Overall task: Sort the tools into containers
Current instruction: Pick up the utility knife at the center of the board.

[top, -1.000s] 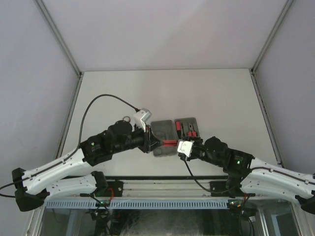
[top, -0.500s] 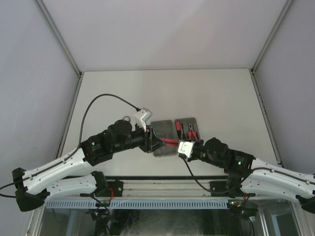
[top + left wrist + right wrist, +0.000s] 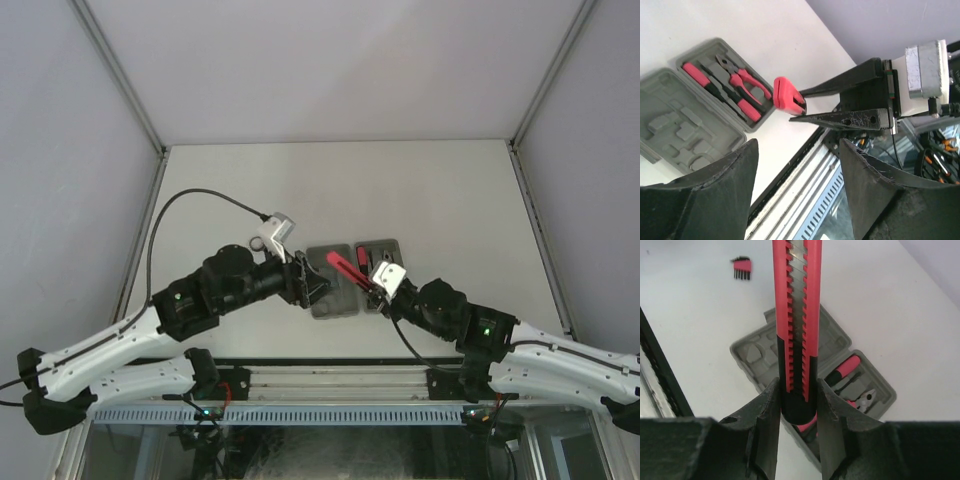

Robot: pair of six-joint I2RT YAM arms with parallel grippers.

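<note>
A red-and-black cutter knife (image 3: 796,315) stands between the fingers of my right gripper (image 3: 797,385), which is shut on its black end. In the top view the knife (image 3: 345,268) slants above the two grey containers (image 3: 332,298), and my right gripper (image 3: 372,285) sits at their right. The right container (image 3: 875,390) holds pliers (image 3: 866,398) and red-handled screwdrivers (image 3: 844,369). The left container (image 3: 675,135) shows only bare recesses. My left gripper (image 3: 797,145) is open with nothing between its fingers, just left of the containers (image 3: 312,285).
A small red-and-black set of hex keys (image 3: 741,267) lies on the white table beyond the containers. The black rail and slotted metal edge (image 3: 805,200) run along the table front. Walls (image 3: 90,150) enclose the table on three sides.
My left gripper opened and let go of the knife. My right gripper closed on the knife and swung it up from lying level to slanting over the containers.
</note>
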